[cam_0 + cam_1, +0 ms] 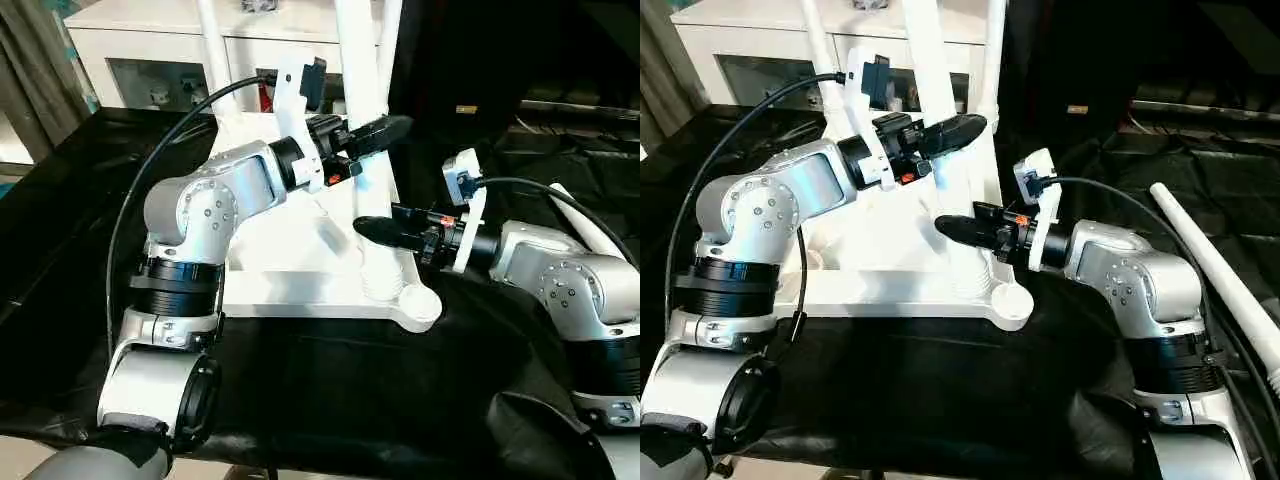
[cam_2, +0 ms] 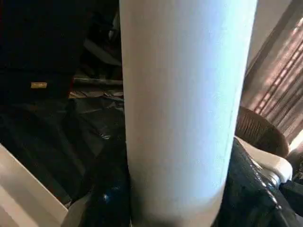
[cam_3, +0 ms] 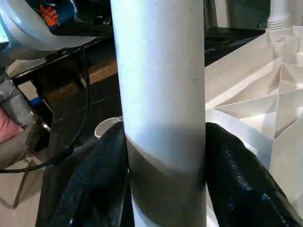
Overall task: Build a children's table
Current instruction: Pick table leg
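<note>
Tabletop (image 1: 300,290) lies underside up below our grippers. Our right gripper (image 1: 958,229) clasps the white leg (image 1: 937,110) low, just above its corner socket; our left gripper (image 1: 962,130) clasps it higher. Its long axis stands upright, pointing up past both.

No readable text, labels, numbers or brand marks anywhere; small yellowish tag (image 2: 39,85) on dark background too blurred to make out.

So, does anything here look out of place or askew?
One spare leg lies loose on the black cloth at the robot's right, away from the tabletop. Otherwise nothing stands out: both hands grip the upright leg in its corner socket.
</note>
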